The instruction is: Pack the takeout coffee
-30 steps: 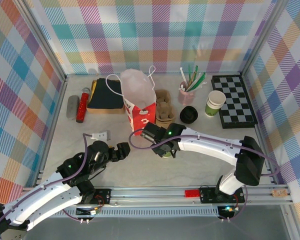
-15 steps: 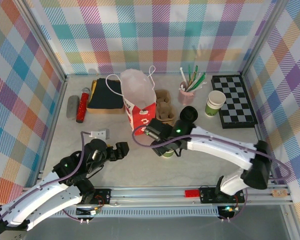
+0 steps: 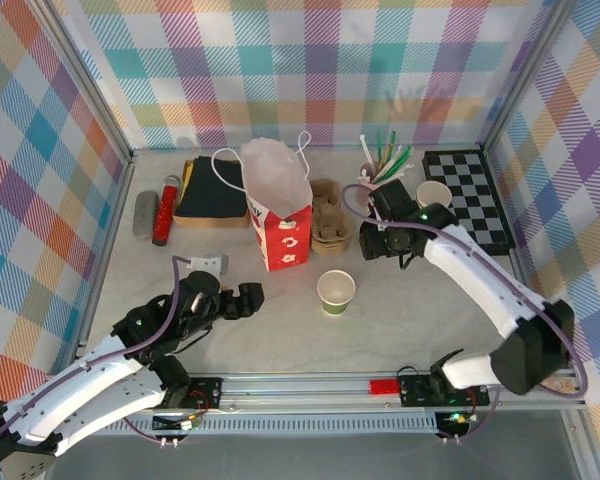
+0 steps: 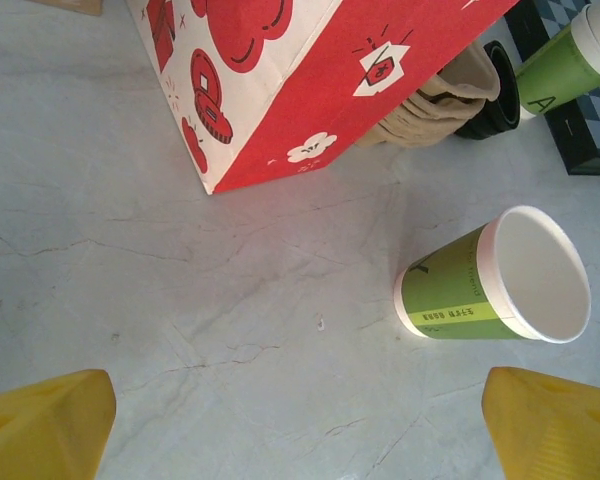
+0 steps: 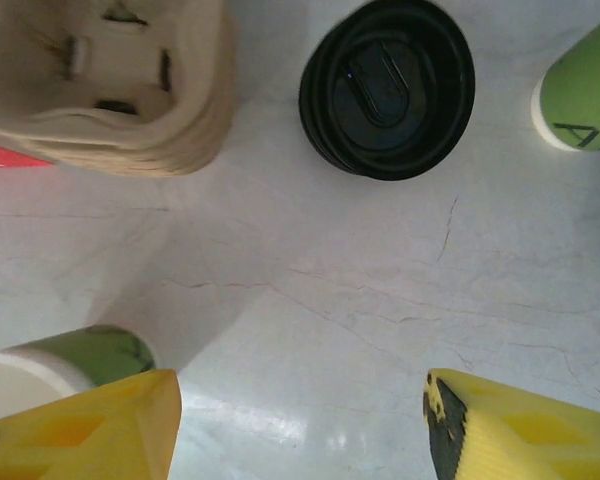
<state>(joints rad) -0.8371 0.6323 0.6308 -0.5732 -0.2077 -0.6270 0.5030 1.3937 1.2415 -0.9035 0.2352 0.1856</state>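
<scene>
A green-banded paper cup (image 3: 336,291) stands open-topped and lidless at the table's middle; the left wrist view shows it (image 4: 460,295) ahead and to the right. A black round lid (image 5: 387,87) lies flat on the table between the cardboard cup carrier (image 5: 110,80) and a second green cup (image 5: 585,95). My right gripper (image 3: 382,243) hovers over that lid, open (image 5: 300,430) with bare table between its yellow fingers. My left gripper (image 3: 242,298) sits left of the middle cup, open wide (image 4: 298,430) and holding nothing.
A red and white paper bag (image 3: 280,215) stands upright behind the middle cup, the carrier (image 3: 328,215) beside it. Further right are a pink cup of straws (image 3: 373,180), the second cup (image 3: 432,200) and a chessboard (image 3: 470,195). Dark items (image 3: 210,190) lie back left.
My right gripper opened, left the green cup standing at the table's middle, and swung back right to above the black lid. The left arm shifted only slightly.
</scene>
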